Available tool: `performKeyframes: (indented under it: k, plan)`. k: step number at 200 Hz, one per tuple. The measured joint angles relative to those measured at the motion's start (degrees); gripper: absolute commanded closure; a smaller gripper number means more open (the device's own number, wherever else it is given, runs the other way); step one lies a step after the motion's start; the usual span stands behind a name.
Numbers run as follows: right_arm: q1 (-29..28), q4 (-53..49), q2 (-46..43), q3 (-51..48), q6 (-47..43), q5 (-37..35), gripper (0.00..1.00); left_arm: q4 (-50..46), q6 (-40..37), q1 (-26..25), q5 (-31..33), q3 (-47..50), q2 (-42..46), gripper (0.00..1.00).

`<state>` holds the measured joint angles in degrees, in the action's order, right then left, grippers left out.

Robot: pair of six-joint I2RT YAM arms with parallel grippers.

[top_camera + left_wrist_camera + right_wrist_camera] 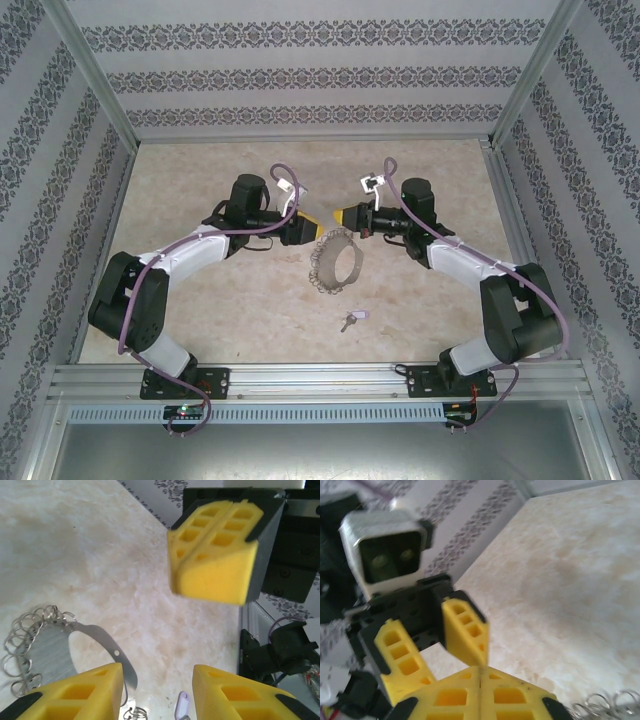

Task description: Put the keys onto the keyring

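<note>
The keyring (324,260), a thin grey hoop fringed with small silvery rings, lies mid-table between my two grippers. The left gripper (309,229) hangs at its upper left and is open. In the left wrist view the lilac tag and some small rings show on the table between the gripper's fingers, and the hoop's band (97,637) passes beside the left finger (80,692). The right gripper (346,215) hovers high above the table at the hoop's upper right with its yellow fingers (480,692) pressed together on nothing. The keys (351,321), one small dark key with a pale lilac tag (181,703), lie on the table nearer the bases.
A marble-patterned tabletop (200,300) is bounded by patterned walls and metal frame posts (95,70). An aluminium rail (320,378) runs along the near edge by the arm bases. The two grippers face each other closely, tips a short gap apart.
</note>
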<state>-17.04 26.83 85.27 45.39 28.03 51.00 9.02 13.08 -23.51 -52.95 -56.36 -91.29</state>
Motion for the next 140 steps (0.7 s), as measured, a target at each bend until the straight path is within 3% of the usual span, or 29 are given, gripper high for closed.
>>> performKeyframes:
  k: [18,52,102,140]
  plan:
    - [3.56,-0.5,0.07,-0.79,3.3,-4.39,0.57,0.07,0.74,-0.07,2.75,0.02,0.0,0.55]
    - [9.86,-1.97,2.56,-3.98,8.37,-10.36,0.5,1.01,2.91,-0.76,9.18,1.03,0.0,0.53]
    - [8.98,-3.41,11.47,-5.2,12.7,-12.2,0.49,2.84,7.1,-1.18,20.57,4.48,0.0,0.5]
    - [6.62,-3.87,12.28,-8.87,15.23,-13.79,0.49,1.75,7.19,-1.18,25.66,4.5,1.22,0.48]
